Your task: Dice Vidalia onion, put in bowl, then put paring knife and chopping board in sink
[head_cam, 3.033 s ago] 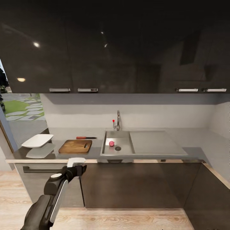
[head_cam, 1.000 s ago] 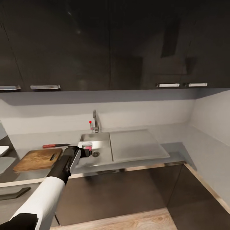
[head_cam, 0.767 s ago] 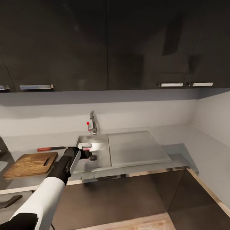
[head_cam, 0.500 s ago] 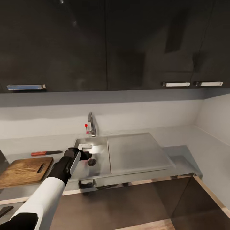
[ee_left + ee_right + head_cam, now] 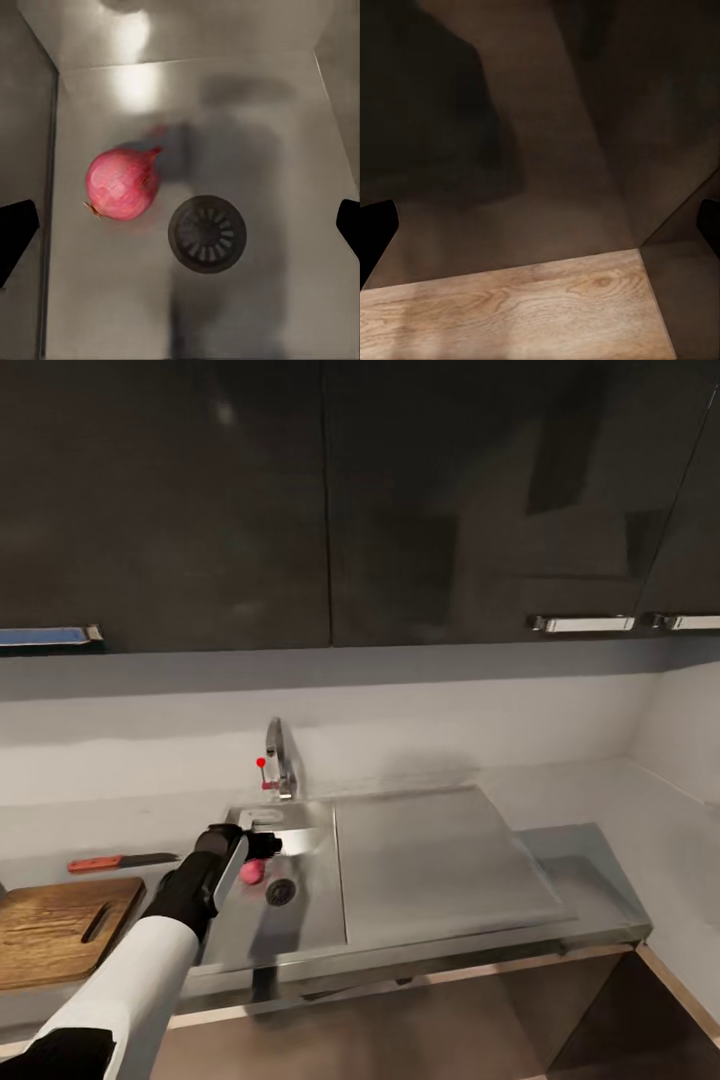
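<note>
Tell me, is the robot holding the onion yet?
No, nothing is held. The left gripper hangs open above the onion, which lies loose on the sink floor beside the drain.

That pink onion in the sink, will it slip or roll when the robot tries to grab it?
The Vidalia onion is round and lies loose on the sink's smooth metal floor beside the drain, so a nudge would probably roll it. Its skin looks glossy, so the open left gripper above might slip off unless the fingers close around its middle.
</note>
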{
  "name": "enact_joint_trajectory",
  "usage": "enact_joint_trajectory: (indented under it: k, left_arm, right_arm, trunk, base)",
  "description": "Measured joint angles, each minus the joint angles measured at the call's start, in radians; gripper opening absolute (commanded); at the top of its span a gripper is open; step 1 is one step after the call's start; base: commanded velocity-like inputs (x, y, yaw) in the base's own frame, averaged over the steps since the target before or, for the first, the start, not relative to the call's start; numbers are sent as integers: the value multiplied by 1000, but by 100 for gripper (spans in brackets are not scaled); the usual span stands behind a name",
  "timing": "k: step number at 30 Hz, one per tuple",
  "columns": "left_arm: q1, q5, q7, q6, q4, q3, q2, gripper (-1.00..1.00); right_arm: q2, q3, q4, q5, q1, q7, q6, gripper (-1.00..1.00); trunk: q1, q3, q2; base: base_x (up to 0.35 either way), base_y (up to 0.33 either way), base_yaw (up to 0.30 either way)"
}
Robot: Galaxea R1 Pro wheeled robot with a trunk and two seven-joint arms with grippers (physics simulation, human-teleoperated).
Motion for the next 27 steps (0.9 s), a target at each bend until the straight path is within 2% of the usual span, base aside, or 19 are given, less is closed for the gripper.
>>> enact_joint_trajectory:
  k: [2,5,9,20,27]
  left_arm:
    - [2,0,15,-41,0,3,12,100]
    - [2,1,45,-54,0,19,16,100]
    - [3,5,92,-63,6,64,15,100]
    - [3,9,97,-64,33,72,4,100]
    - [3,9,97,-64,38,70,3,100]
  right_arm:
    - [1,0,0,0,0,0,0,100]
    - [5,0,0,0,0,-1,0,100]
    - [14,0,0,0,0,-1,0,100]
    - [15,0,0,0,0,-2,3,100]
    - [15,0,-1,-1,0,-1,37,100]
  trunk:
    - [0,0,0]
    - [0,0,0]
    - [0,0,0]
    - [0,-6,0]
    - [0,-17,0]
  base:
    - [11,0,0]
    - [5,0,0]
    - [1,0,0]
    - [0,0,0]
    - [0,0,0]
